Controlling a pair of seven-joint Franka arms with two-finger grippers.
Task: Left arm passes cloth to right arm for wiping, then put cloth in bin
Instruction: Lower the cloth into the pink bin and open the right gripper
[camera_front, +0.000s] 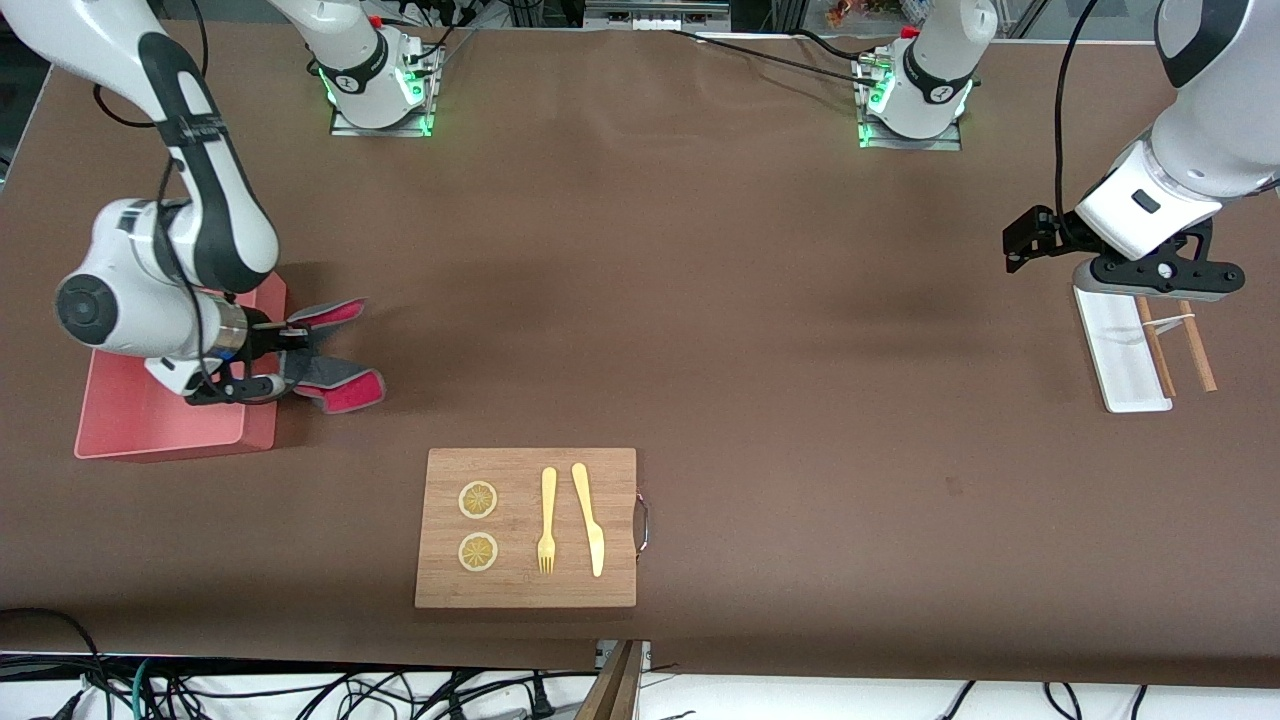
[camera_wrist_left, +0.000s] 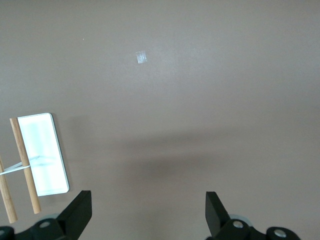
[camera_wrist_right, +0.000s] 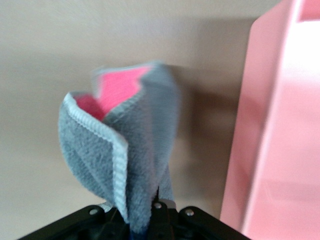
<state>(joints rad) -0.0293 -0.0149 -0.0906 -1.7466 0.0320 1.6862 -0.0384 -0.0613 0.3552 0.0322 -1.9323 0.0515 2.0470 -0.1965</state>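
We see the cloth (camera_front: 335, 360) clamped in the right gripper's (camera_front: 285, 362) fingers, hanging just beside the bin (camera_front: 160, 420) on the desk (camera_front: 700, 300). Binning is in hand; next, carry it over the rim and release. The left gripper (camera_front: 1165, 275) waits over the white tray (camera_front: 1120, 360), fingers apart.

Cloth (camera_front: 335, 375): grey face, pink-red reverse, folded, pinched in right claw (camera_front: 290, 362), hanging beside bin. Bin (camera_front: 165, 425): pink rectangular box, near table's right-arm edge.
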